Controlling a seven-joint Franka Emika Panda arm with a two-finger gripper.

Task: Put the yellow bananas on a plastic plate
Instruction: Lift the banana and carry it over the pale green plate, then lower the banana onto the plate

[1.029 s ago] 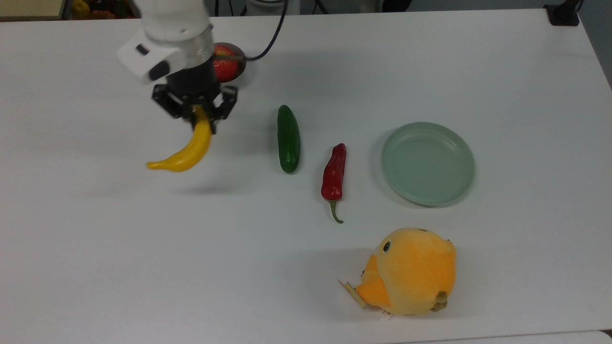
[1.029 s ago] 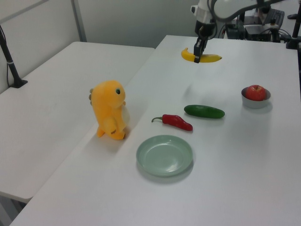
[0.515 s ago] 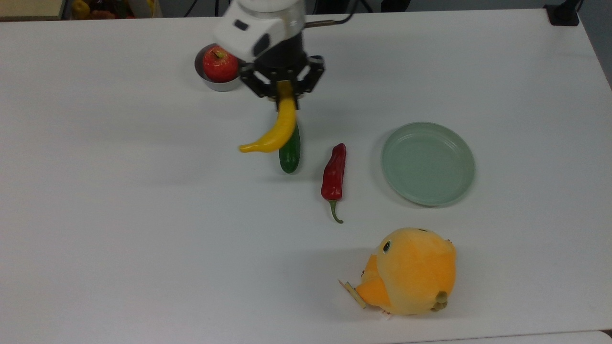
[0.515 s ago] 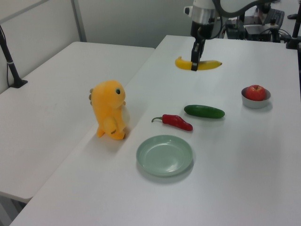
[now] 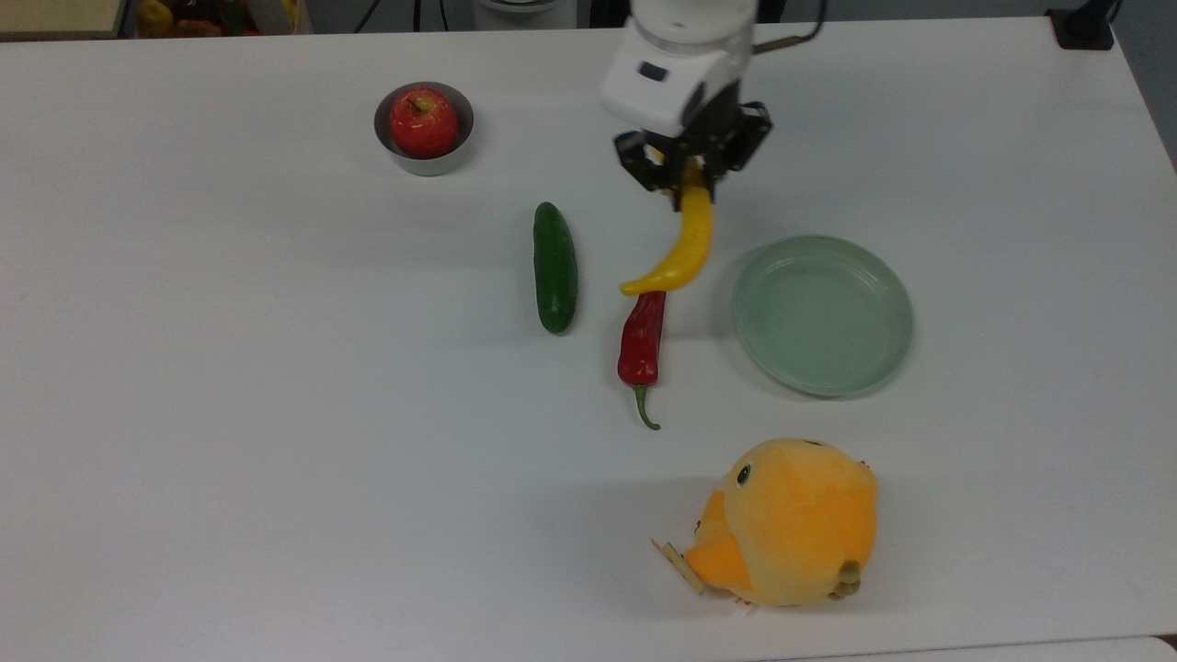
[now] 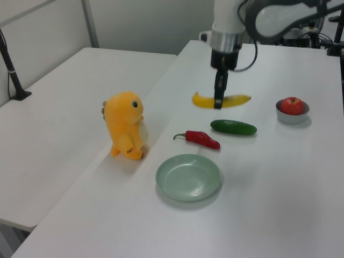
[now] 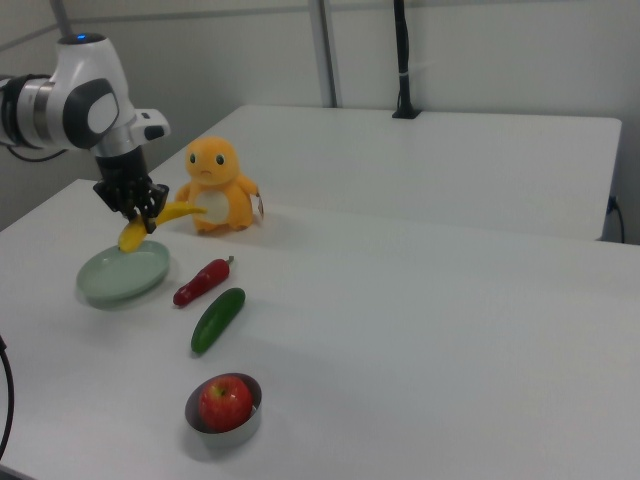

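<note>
My gripper [image 5: 691, 180] [image 6: 218, 103] [image 7: 137, 214] is shut on the middle of the yellow banana [image 5: 682, 250] [image 6: 203, 100] [image 7: 180, 212], which hangs in the air above the table. In the top view one tip of the banana lies over the top of the red chili pepper [image 5: 642, 336]. The pale mint-green plate [image 5: 823, 313] [image 6: 188, 177] [image 7: 124, 272] lies bare on the table, to the top view's right of the banana.
A green cucumber [image 5: 555, 267] [image 6: 233, 127] [image 7: 218, 318] lies beside the chili [image 6: 201, 138] [image 7: 201, 281]. A red apple in a small grey metal bowl [image 5: 424, 162] [image 6: 292, 115] [image 7: 226, 425] sits farther off. An orange plush dinosaur [image 5: 786, 522] [image 6: 125, 126] [image 7: 215, 186] stands near the plate.
The arm has carried the banana steadily to the top view's right, from beside the apple bowl, over the cucumber, to just short of the plate. Nothing else moved.
</note>
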